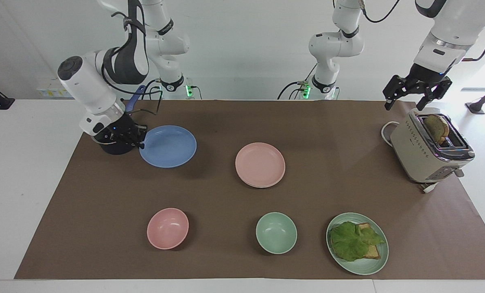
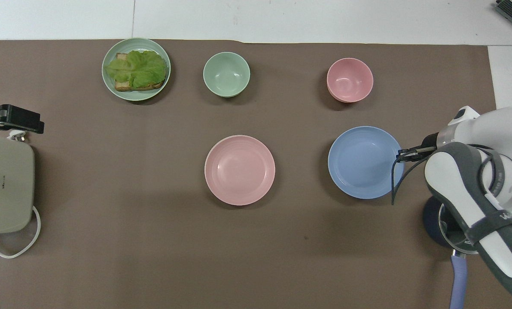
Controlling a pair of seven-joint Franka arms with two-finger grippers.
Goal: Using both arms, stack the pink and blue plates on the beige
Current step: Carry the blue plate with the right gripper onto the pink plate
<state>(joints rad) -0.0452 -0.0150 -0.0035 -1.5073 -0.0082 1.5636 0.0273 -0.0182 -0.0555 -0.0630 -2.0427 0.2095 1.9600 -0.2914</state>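
The blue plate [image 1: 168,146] [image 2: 363,162] hangs level a little above the brown mat, casting a shadow beneath it. My right gripper [image 1: 140,140] [image 2: 404,154] is shut on its rim at the right arm's end. The pink plate [image 1: 260,164] [image 2: 239,170] lies mid-table. Under it, only a thin pale edge of the beige plate [image 1: 279,180] shows. My left gripper [image 1: 404,106] [image 2: 24,122] hangs open and empty, high over the toaster's end farther from the robots.
A beige toaster [image 1: 429,150] [image 2: 4,189] with bread stands at the left arm's end. A dark pot [image 1: 114,146] [image 2: 436,219] sits below the right arm. Farthest from the robots are a pink bowl [image 1: 167,228], a green bowl [image 1: 276,232] and a green plate [image 1: 364,264] with lettuce.
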